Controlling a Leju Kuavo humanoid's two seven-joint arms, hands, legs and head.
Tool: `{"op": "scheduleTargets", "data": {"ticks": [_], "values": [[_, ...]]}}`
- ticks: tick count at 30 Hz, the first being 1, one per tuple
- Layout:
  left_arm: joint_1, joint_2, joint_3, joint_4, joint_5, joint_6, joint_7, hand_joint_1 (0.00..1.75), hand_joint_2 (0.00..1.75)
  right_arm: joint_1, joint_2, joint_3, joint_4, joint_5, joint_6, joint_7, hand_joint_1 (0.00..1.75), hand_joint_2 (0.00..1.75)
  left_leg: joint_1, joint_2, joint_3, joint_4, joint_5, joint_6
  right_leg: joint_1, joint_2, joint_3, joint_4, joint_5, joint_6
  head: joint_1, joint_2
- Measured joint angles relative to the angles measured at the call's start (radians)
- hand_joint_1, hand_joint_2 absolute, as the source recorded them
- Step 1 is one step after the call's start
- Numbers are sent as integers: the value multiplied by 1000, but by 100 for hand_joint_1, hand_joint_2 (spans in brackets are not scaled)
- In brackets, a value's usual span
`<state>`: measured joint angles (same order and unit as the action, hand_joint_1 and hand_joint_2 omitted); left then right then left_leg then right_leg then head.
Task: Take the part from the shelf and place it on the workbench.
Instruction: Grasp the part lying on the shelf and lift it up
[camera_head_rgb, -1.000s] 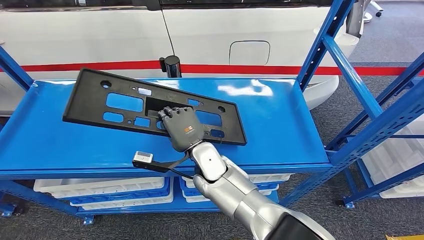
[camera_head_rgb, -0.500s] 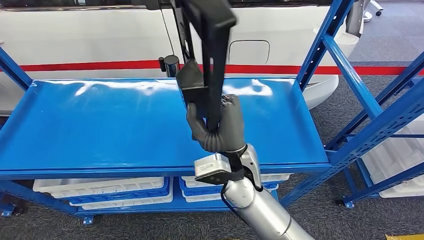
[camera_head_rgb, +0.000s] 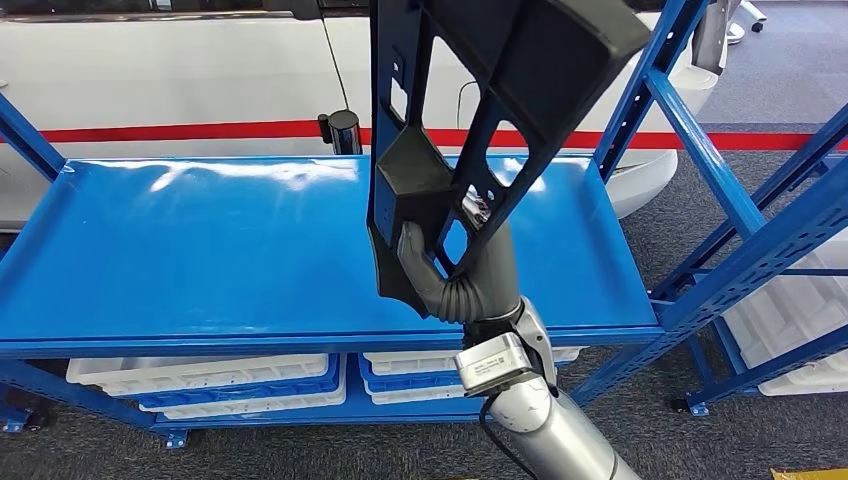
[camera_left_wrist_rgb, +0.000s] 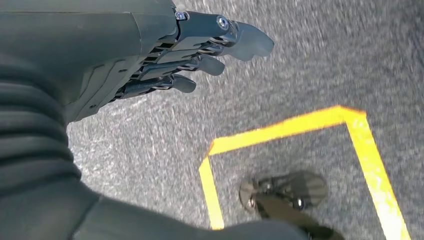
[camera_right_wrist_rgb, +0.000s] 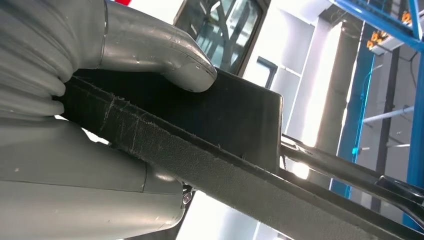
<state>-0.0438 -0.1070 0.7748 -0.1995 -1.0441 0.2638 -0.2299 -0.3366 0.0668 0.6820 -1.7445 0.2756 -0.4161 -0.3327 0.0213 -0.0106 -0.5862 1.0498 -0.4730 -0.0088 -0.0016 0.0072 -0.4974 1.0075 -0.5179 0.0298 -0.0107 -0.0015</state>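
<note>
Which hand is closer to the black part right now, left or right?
Right. The right hand grips the black part, lifted upright above the blue shelf. The left hand hangs over the grey floor, holding nothing, away from the part.

A blue metal shelf unit (camera_head_rgb: 200, 250) is seen on grey carpet (camera_head_rgb: 700, 440), with white bins (camera_head_rgb: 200, 375) stored beneath. A white vehicle is parked beyond, behind a red barrier belt. Yellow floor tape (camera_left_wrist_rgb: 280, 132) is laid down.
</note>
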Motion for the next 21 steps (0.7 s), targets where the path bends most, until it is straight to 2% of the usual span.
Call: {"op": "scheduleTargets", "data": {"ticks": [5,13,21], "values": [[0,0,13,0,8,29,21,0,175,12,-17,0,-21,-46,26,-11,175,175,0,0,0,0,0,0,0,0,0,0,0,0,0,0],[0,0,15,0,8,32,24,0,175,12,-20,0,-23,-51,30,-11,175,175,0,0,0,0,0,0,0,0,0,0,0,0,0,0],[-1,0,38,0,18,0,3,0,175,27,-42,0,-27,-90,46,4,175,175,0,0,0,0,0,0,0,0,0,0,0,0,0,0]]}}
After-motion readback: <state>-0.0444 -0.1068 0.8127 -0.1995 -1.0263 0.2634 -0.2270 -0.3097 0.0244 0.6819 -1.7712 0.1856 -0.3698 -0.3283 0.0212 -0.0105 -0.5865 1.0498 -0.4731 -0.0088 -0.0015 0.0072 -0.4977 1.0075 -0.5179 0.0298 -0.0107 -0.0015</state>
